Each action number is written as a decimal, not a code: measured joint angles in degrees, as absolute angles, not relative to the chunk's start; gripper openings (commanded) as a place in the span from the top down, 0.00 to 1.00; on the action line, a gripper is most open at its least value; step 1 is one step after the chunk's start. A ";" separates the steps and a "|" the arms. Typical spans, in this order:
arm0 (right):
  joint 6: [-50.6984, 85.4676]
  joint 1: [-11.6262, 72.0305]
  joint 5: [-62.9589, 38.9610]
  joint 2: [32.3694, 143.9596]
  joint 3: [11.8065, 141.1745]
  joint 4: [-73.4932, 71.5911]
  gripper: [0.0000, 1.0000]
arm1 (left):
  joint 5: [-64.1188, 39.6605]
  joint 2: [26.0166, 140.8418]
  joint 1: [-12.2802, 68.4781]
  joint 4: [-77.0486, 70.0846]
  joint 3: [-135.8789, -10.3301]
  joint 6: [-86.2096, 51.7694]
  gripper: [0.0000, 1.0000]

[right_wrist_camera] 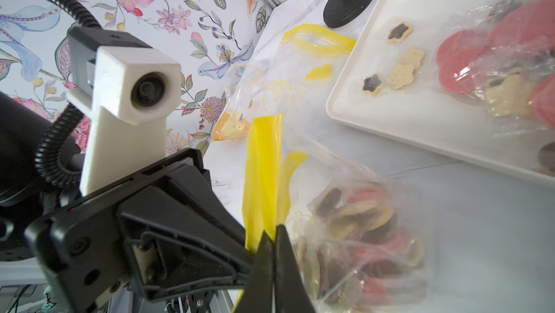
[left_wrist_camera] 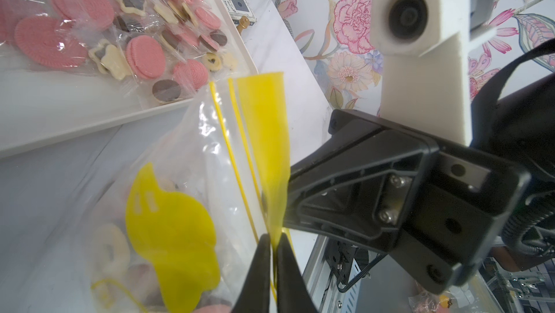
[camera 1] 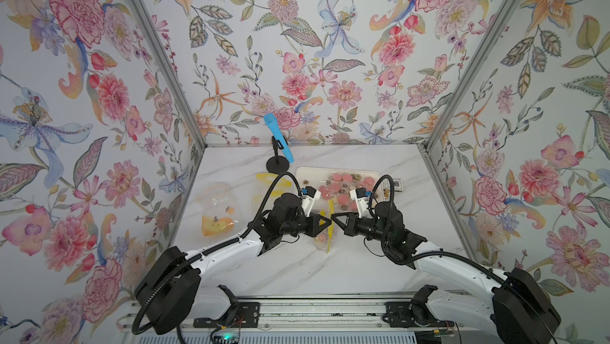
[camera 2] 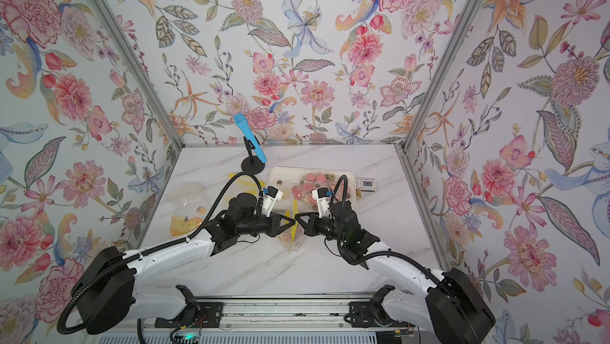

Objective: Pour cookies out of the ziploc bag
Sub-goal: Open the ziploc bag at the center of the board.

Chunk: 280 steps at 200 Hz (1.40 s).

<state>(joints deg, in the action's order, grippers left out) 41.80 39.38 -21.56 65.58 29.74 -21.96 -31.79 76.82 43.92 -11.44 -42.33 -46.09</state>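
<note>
a: is any writing being shown?
b: print is being shown on the small box (left_wrist_camera: pixel 237 6) beside the tray (left_wrist_camera: pixel 90 128), but it is too blurred to be read; on the ziploc bag (left_wrist_camera: pixel 180 176) only yellow line drawings and a yellow patch are being shown

a: how is the bag being held?
b: its yellow zip strip is being pinched by the left gripper (left_wrist_camera: pixel 273 242), jaws pressed onto the strip, and by the right gripper (right_wrist_camera: pixel 271 236), jaws pressed together on the same strip from the opposite side; in both top views the two tips are being seen almost nose to nose

a: where are the cookies being kept?
b: cookies (right_wrist_camera: pixel 360 230) are being carried heaped in the bag's lower part, which appears to be resting on the table (camera 1: pixel 330 276); a tray pile (camera 1: pixel 343 187), much of it in clear wrappers, is being held by the tray

a: what room is being left?
b: the bag is being held just short of the tray's near rim; bare marble is being left open between it and the front rail; other clear bags (camera 1: pixel 218 207) are being seen on the left, well apart, and a blue microphone (camera 1: pixel 279 137) is being propped on a stand near the tray's far left corner
</note>
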 measured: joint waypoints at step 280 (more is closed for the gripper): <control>51.83 44.58 -8.36 60.18 29.82 -16.01 1.00 | -25.93 77.69 46.54 -0.84 -48.77 -44.14 0.71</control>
<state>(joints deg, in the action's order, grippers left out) 51.83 44.58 -8.36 60.18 29.82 -16.01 -25.93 77.69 46.54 -0.84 -48.77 -44.14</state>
